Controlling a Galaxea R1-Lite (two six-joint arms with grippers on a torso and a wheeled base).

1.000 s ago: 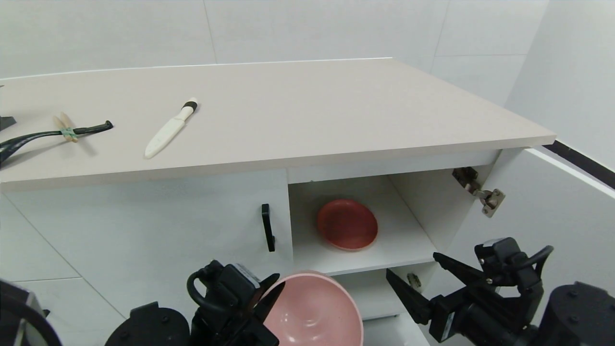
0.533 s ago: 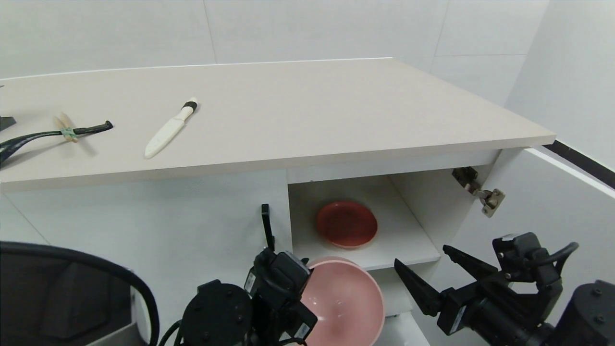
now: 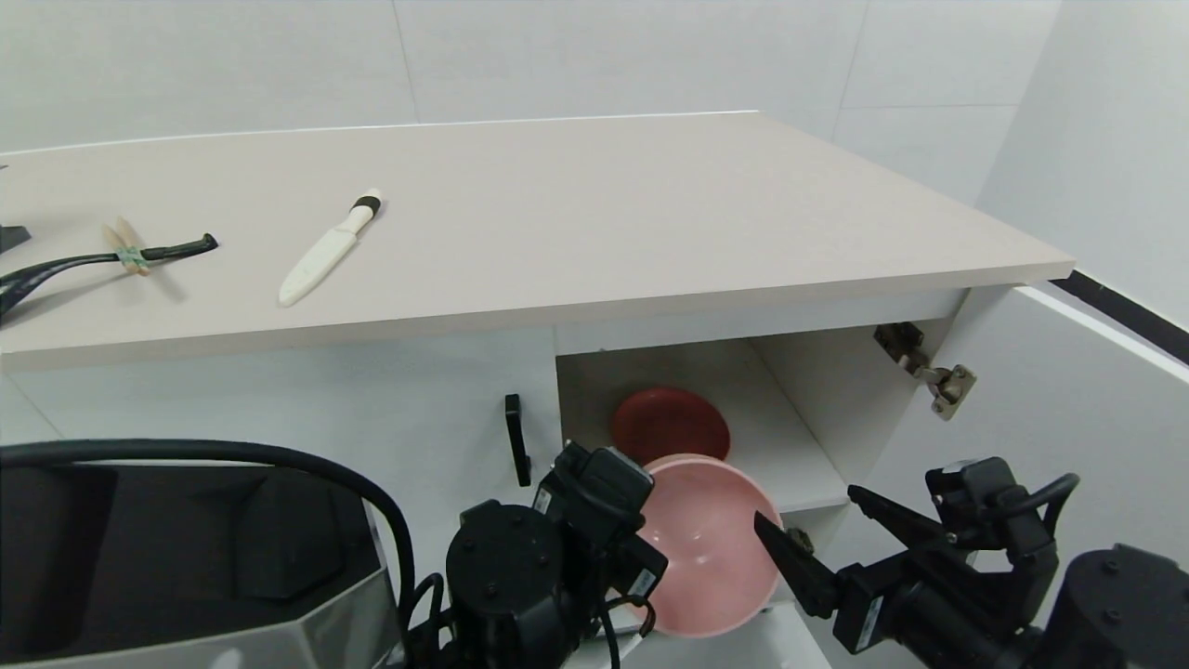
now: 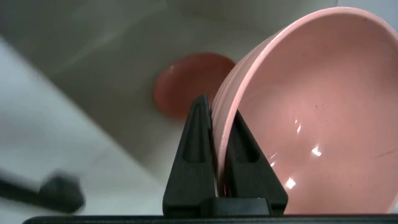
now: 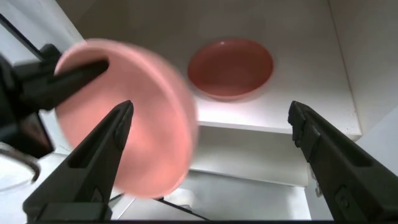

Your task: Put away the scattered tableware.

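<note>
My left gripper (image 4: 217, 158) is shut on the rim of a pink bowl (image 3: 711, 544), which it holds tilted just in front of the open cabinet's lower shelf edge. The pink bowl (image 4: 311, 118) also appears in the right wrist view (image 5: 124, 143). A red plate (image 3: 671, 425) lies flat on the cabinet shelf (image 3: 799, 465) behind the bowl, seen too by both wrist cameras (image 4: 186, 84) (image 5: 231, 67). To the right of the bowl, my right gripper (image 3: 803, 506) hangs open and holds nothing. On the countertop lie a white knife (image 3: 330, 248) and a black utensil with chopsticks (image 3: 121, 253).
The right cabinet door (image 3: 1068, 390) stands wide open beside my right arm, its hinge (image 3: 929, 372) exposed. The left door is shut, with a black handle (image 3: 516, 439) close to my left wrist. The countertop edge overhangs the opening.
My left arm has carried the pink bowl forward and to the right, from in front of the cabinet to the shelf's front edge. The right gripper shifted slightly and stayed open.
</note>
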